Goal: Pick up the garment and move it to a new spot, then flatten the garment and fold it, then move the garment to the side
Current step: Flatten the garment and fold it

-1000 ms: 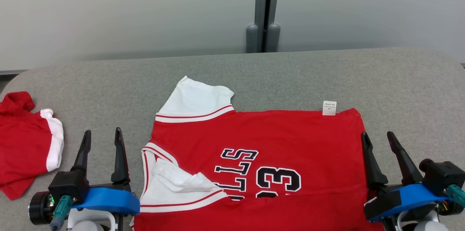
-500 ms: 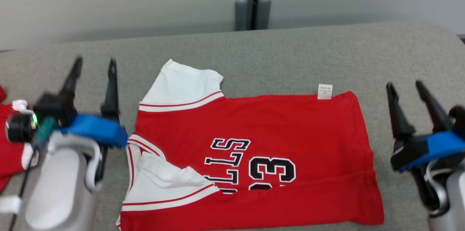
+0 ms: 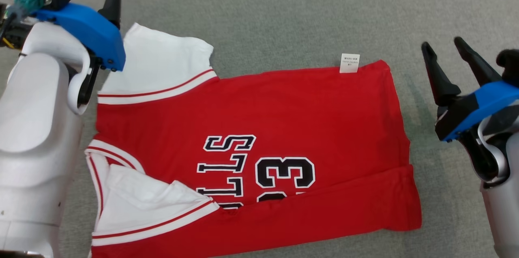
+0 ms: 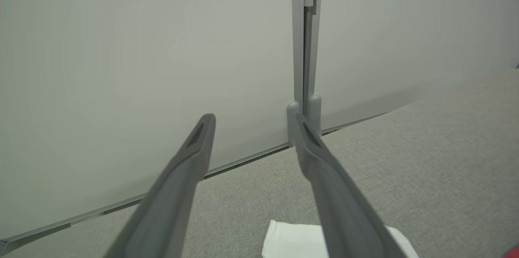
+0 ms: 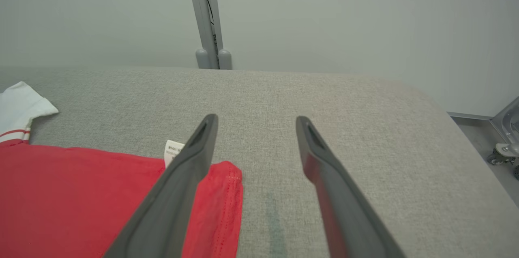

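Head view: red basketball jersey (image 3: 284,108) with white sleeves lies flat mid grey cloth desk (image 3: 284,14); both arms have advanced alongside it.
Left wrist view: left gripper (image 4: 252,117) spread wide, empty, above far white sleeve (image 4: 292,241).
Right wrist view: right gripper (image 5: 256,117) spread, empty, beside far hem corner.
Meaning: fold grasps likely next.

The garment (image 3: 259,128) is being borne by the table (image 3: 284,14). It is being flanked by the left gripper (image 4: 252,118) and the right gripper (image 3: 441,43).
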Controlling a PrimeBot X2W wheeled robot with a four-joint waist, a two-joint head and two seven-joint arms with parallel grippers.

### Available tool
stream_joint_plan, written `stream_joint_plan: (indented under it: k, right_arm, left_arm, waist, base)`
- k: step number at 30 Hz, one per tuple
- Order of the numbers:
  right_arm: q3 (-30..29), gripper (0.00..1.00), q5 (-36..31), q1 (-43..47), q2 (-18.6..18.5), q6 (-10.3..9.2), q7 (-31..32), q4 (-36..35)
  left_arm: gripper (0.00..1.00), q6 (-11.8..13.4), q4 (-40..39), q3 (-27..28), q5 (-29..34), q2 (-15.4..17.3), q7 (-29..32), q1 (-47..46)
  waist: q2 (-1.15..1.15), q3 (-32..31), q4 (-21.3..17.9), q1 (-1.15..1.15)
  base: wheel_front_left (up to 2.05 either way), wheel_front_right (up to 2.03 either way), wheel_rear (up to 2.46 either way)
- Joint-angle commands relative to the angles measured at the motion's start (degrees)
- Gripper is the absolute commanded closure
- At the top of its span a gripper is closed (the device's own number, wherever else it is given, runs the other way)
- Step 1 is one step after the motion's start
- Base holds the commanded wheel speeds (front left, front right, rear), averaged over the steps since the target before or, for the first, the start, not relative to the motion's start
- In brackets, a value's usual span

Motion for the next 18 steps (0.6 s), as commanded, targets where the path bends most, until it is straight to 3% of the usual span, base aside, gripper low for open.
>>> stream_joint_plan:
  k: [1,6,18]
  right_arm:
    - [1.12,0.0,0.56,-1.97,-0.38,0.03,-0.51,0.89]
    - [3.41,0.0,1.68,-4.75,-0.54,0.03,-2.03,3.0]
    - [6.78,0.0,2.98,-7.85,-0.96,0.03,-4.65,6.43]
  left_arm:
    - [0.0,-0.41,2.39,-2.87,-1.81,0.44,1.48,-2.47]
    - [0.0,-0.3,8.41,-8.43,-5.59,1.86,3.93,-6.88]
    - [0.0,-0.3,17.24,-15.62,-12.61,3.96,6.07,-8.88]
  waist:
    - [0.0,1.9,-0.32,-0.01]
    - [0.0,5.25,-1.73,-0.01]
    - [0.0,8.83,-3.48,-0.01]
  base:
    - [0.0,0.0,0.0]
    - [0.0,0.0,0.0]
    - [0.0,0.0,0.0]
